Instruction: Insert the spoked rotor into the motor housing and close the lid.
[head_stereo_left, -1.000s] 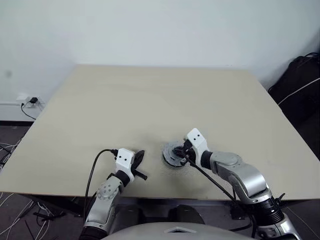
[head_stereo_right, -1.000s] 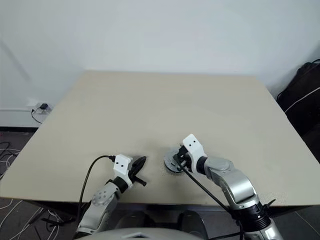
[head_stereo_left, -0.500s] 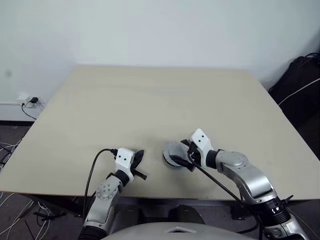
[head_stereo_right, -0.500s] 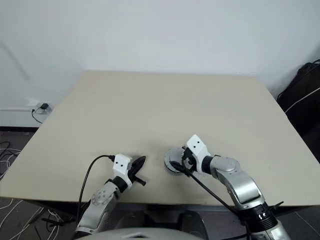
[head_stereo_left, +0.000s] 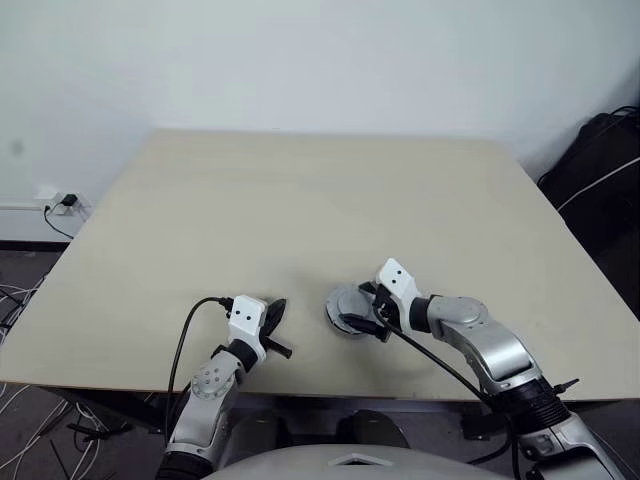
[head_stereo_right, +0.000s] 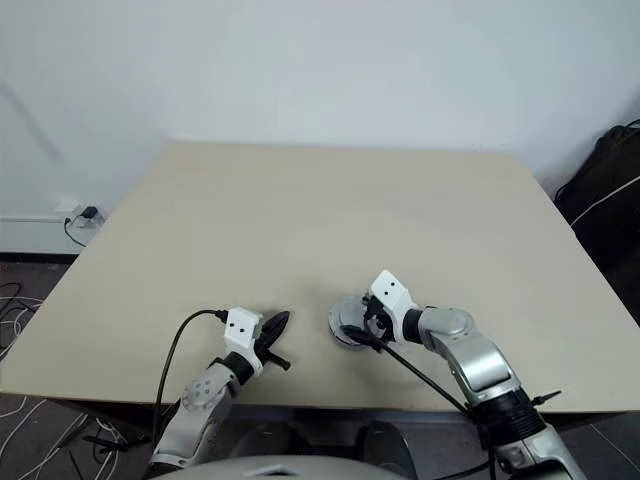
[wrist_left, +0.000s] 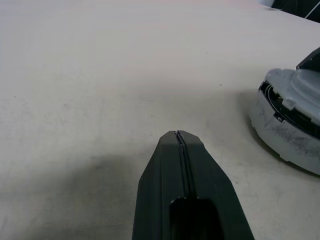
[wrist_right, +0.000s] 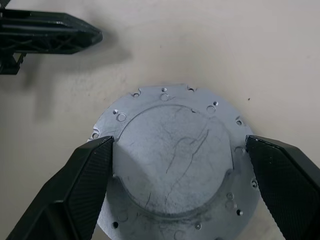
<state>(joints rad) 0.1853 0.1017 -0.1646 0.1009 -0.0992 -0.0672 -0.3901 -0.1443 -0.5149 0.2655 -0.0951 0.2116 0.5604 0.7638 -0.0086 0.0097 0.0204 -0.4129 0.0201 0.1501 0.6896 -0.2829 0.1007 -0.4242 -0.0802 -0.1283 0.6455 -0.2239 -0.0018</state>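
A plain white wall stands behind a large beige table (head_stereo_left: 300, 210), which takes up most of the scene. A dark bag (head_stereo_left: 600, 160) sits on the floor past the table's far right corner, and a wall socket with cables (head_stereo_left: 55, 205) is low on the left.

Near the front edge of the table lies a round silver-grey metal lid (wrist_right: 175, 160). It is a flat disc with a raised smooth centre and small holes around its flange, and it sits on top of a round assembly (wrist_left: 287, 135) whose grey side wall and a dark gap under the lid show in the left wrist view. Whatever is inside cannot be made out.

The right gripper (wrist_right: 177, 200) hangs over the lid, tilted downward, with its two black fingers (wrist_right: 75, 195) spread wide, one on each side of the raised centre. They grasp nothing; whether the tips touch the flange cannot be told.

The left gripper (head_stereo_left: 274, 318) rests low over the table just to the left of the lid, well clear of it. Its fingers (wrist_left: 182, 190) are pressed tightly together with nothing between them, pointing forward, past the lid.
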